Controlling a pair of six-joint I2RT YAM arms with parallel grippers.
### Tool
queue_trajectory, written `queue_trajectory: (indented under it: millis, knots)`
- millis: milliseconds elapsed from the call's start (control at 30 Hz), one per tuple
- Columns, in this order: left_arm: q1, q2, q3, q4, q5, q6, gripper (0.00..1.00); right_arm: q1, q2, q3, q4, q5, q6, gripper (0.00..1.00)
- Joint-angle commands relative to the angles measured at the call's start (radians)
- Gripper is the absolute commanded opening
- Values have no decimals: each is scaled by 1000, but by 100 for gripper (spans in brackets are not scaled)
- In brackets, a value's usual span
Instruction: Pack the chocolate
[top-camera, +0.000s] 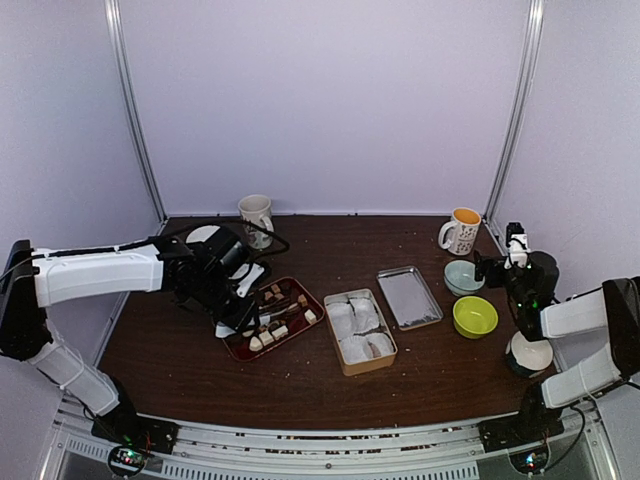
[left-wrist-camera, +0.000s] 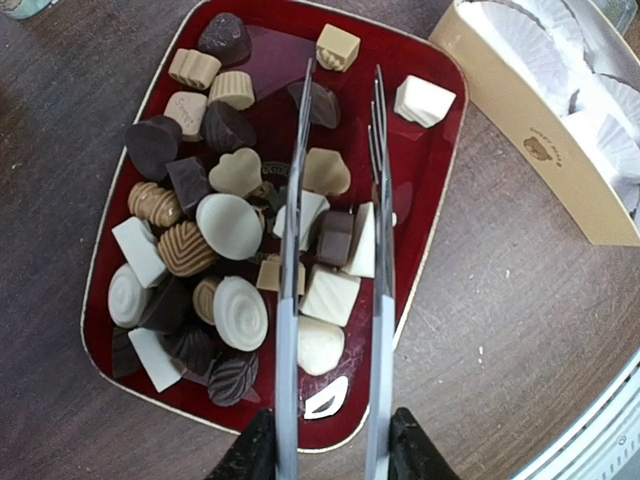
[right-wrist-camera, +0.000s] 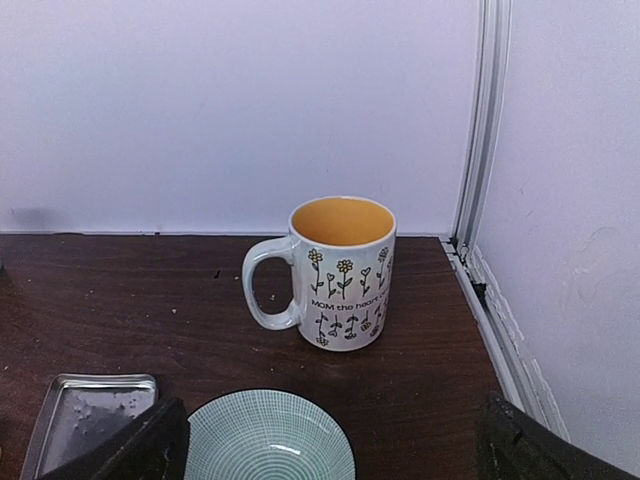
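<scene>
Left gripper (left-wrist-camera: 330, 452) is clamped on the tongs (left-wrist-camera: 291, 300). The tong arms are apart and hang over the red tray (left-wrist-camera: 268, 52), left of desk (top-camera: 300, 385) centre.

All the chocolate (left-wrist-camera: 229, 225) is heaped in that tray. The box (left-wrist-camera: 520, 120) just right of it, mid-desk toward the near edge, shows only white liners (left-wrist-camera: 600, 130), so my read is that nothing is packed yet.

Risks:
- The tines straddle a tight cluster, so closing could pinch two pieces or flick a neighbour over the tray rim.
- The pieces look smooth and odd-shaped, so one could squirt out mid-carry and land on the desk between tray and box.
- The tongs are held only by finger pressure and could twist in the grip.
- The liners look light, and a low tine could drag or flip one.
- A low carry could clip the box wall.

Right gripper (right-wrist-camera: 335, 455) is spread wide and holds nothing. It faces the mug (right-wrist-camera: 345, 275) in the far right corner, with a teal bowl (right-wrist-camera: 268, 440) in front of it.

Text:
- The box side has a small printed mark, unreadable.
- The mug reads "MOM the heart…" and the rest wraps out of view.
</scene>
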Motion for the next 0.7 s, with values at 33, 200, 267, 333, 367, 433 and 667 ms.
queue_trajectory:
  millis: [33,200,267,333,367,433,667]
  knots:
    - [-1,36,49,41,-18,-23,38,-2,11,-62,162,38,19,100]
    - [-1,53,63,27,-61,-39,39,-1,39,-72,225,50,27,100]
    - [-1,53,66,24,-77,-45,39,-1,24,-65,175,50,23,100]
    - [-1,52,74,8,-101,-52,40,-1,36,-68,201,52,23,100]
    - [-1,49,78,0,-112,-56,40,-1,40,-71,221,53,25,100]
    - [-1,40,83,-15,-138,-65,40,-1,28,-67,185,50,23,100]
    - [-1,71,101,-5,-108,-58,47,-1,35,-69,203,52,21,100]
